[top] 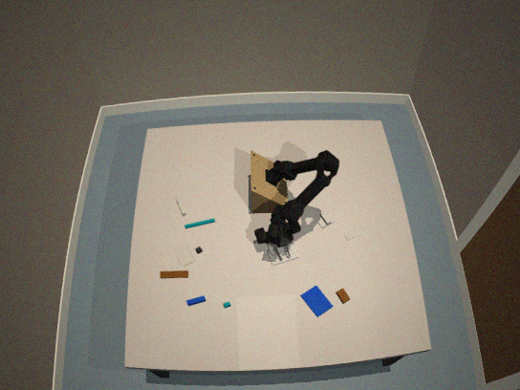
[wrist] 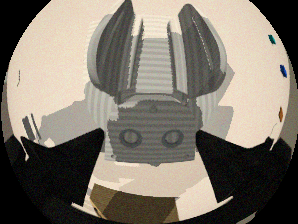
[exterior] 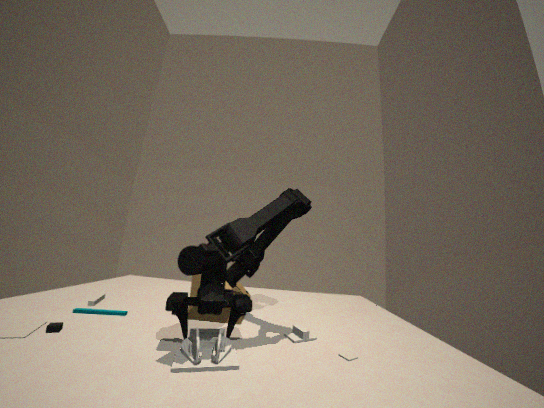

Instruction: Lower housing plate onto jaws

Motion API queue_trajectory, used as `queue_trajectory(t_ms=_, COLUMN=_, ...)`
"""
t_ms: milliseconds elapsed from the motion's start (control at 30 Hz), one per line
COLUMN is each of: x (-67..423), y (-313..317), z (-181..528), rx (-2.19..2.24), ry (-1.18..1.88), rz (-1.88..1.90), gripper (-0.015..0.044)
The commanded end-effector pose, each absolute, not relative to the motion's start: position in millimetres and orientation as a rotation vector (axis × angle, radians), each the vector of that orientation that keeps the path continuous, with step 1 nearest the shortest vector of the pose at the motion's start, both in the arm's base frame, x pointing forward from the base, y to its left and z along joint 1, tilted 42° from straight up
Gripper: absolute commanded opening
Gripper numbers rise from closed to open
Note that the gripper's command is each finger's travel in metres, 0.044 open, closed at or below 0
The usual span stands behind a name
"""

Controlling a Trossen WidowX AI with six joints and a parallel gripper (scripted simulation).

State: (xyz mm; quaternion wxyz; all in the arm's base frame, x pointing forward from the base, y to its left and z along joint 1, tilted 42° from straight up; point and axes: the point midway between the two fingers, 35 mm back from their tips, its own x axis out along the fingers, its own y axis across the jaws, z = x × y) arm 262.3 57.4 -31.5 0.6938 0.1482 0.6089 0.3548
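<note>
The grey housing plate has two round holes and lies across the rear ends of the two jaws. It looks square to them in the wrist view and roughly level in the exterior view; whether it is fully seated on the stubs cannot be told. The left jaw and right jaw stand apart and point away from the plate, over a pale base. My gripper is open and empty, with one fingertip beside each side of the plate, apart from it. The arm hides most of the plate in the top view.
A tan wedge stands behind the plate by the arm's base. A small grey bracket lies to the right. A teal bar and black block lie left; a blue slab lies front right.
</note>
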Motion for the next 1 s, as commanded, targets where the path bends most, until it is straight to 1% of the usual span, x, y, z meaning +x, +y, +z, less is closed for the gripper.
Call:
queue_trajectory(t_ms=0, x=262.3, y=57.4, z=-31.5, rx=0.331, ry=1.36, rz=0.792, gripper=0.044)
queue_trajectory(t_ms=133, x=264.4, y=44.2, z=-19.0, rx=0.328, ry=1.361, rz=0.788, gripper=0.044)
queue_trajectory(t_ms=333, x=262.5, y=6.8, z=22.4, rx=0.327, ry=1.362, rz=0.787, gripper=0.044)
queue_trajectory(t_ms=500, x=262.9, y=8.1, z=18.7, rx=0.332, ry=1.358, rz=0.781, gripper=0.044)
queue_trajectory(t_ms=767, x=203.2, y=-29.6, z=57.6, rx=0.327, ry=1.366, rz=0.785, gripper=0.044)
queue_trajectory(t_ms=967, x=201.6, y=-30.2, z=58.6, rx=0.328, ry=1.366, rz=0.785, gripper=0.044)
